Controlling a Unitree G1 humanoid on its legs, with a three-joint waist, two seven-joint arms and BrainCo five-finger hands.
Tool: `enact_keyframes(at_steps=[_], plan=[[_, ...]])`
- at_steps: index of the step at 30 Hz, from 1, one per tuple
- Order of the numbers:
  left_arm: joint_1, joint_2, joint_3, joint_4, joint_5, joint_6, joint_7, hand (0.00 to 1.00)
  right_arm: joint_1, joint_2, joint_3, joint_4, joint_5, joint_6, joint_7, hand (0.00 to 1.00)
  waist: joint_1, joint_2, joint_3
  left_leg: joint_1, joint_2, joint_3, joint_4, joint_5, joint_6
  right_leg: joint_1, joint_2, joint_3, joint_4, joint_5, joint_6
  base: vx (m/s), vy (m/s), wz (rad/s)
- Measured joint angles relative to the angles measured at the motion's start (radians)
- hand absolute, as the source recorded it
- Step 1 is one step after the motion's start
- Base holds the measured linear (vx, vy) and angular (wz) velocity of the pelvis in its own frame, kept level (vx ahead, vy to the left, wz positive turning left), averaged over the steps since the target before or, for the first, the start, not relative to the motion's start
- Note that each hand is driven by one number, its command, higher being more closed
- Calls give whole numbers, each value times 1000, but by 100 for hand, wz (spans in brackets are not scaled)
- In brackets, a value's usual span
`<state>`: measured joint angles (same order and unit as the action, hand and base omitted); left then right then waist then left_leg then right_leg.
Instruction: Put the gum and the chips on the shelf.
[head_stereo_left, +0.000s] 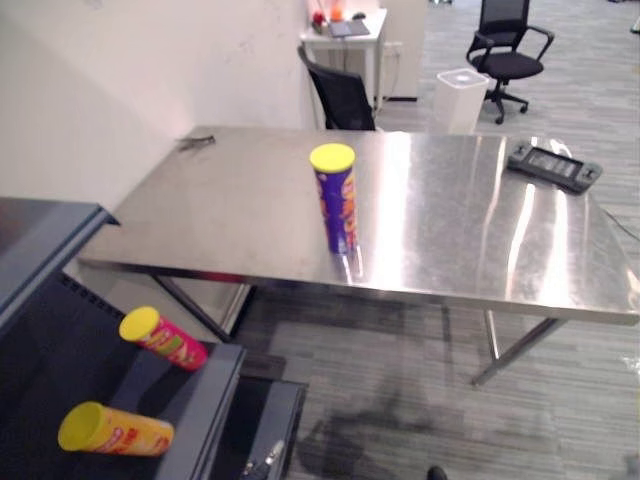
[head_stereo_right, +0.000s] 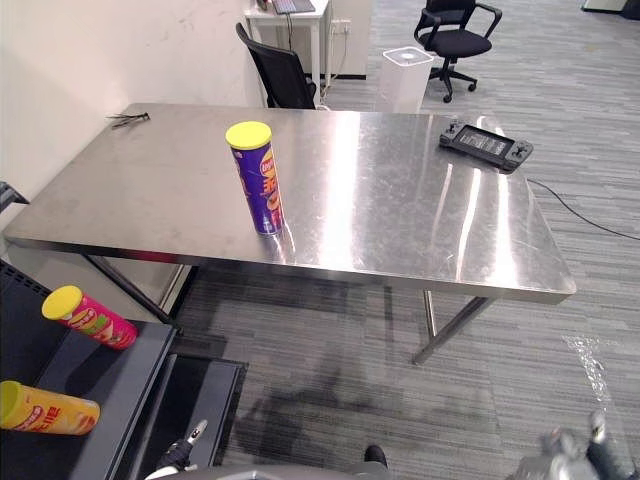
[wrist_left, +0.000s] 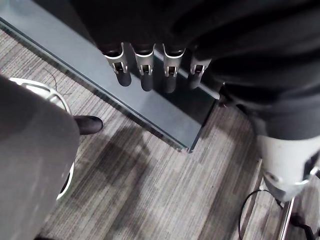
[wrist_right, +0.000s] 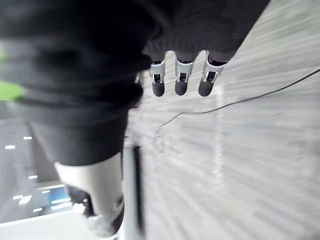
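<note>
A blue chips can (head_stereo_left: 334, 200) with a yellow lid stands upright near the front edge of the steel table (head_stereo_left: 230, 210). On the dark shelf (head_stereo_left: 198, 400) at the lower left stand a pink can (head_stereo_left: 163, 338) and a yellow can (head_stereo_left: 113, 430), both upright. My left hand (wrist_left: 146, 75) hangs low beside the shelf's base, fingers relaxed and holding nothing. Over the carpet on the other side, my right hand (wrist_right: 181, 80) hangs with relaxed fingers, also holding nothing. Both hands are far below the blue can.
A black handheld game console (head_stereo_left: 553, 165) lies at the table's far right corner. A small dark tool (head_stereo_right: 128, 119) rests at its far left corner. Behind the table are a black chair (head_stereo_left: 342, 97), a white bin (head_stereo_left: 460, 98) and a second office chair (head_stereo_left: 508, 50).
</note>
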<state>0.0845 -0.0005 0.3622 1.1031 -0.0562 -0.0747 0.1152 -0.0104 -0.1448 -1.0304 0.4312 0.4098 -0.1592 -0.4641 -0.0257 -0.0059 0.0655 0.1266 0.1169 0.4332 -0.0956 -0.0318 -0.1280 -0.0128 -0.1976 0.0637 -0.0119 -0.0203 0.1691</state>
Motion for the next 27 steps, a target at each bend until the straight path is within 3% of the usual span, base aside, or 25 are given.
enact_keyframes(at_steps=[4, 7, 11, 18, 24, 27], plan=[[-1, 0, -7, -9, 41, 1, -2, 0, -46, -4, 92, -237, -137, -29, -52, 0, -1, 2, -6, 1, 15, -6, 0, 0, 0, -3, 16, 0, 12, 1, 0, 33, -64, -2], [0, 4, -55, -9, 50, 3, -5, 0, -55, -4, 248, -430, -196, -43, -41, 0, -2, 2, -7, -2, 18, -7, 0, 0, 0, -10, 20, 1, 14, 3, -3, -8, -49, -3], [-1, 19, -106, -21, 78, 12, -13, 0, -47, -1, 421, -621, -248, -74, 117, 0, 1, -3, -8, -26, 17, -18, 0, 4, -3, -31, 19, -2, 15, 5, 1, -31, -38, 4], [1, 49, -174, -28, 80, 12, -26, 0, -23, -13, 598, -658, -165, -94, 302, 0, -1, -14, -9, -39, 15, -45, 0, 13, -1, -28, 16, -20, 14, 7, 3, -16, -30, 8], [0, 58, -212, -30, 78, 11, -41, 0, -43, -100, 772, -645, -133, -91, 369, 0, 4, -16, -6, -55, 10, -95, 1, 27, 7, -19, 6, -58, 22, 7, 4, -28, -21, 21], [-3, 58, -219, -47, 70, 9, -41, 0, -91, -121, 817, -591, -126, -73, 386, 0, 11, -14, 25, -56, 6, -119, 1, 34, 11, -19, 0, -70, 46, 5, 5, -62, -5, 18]])
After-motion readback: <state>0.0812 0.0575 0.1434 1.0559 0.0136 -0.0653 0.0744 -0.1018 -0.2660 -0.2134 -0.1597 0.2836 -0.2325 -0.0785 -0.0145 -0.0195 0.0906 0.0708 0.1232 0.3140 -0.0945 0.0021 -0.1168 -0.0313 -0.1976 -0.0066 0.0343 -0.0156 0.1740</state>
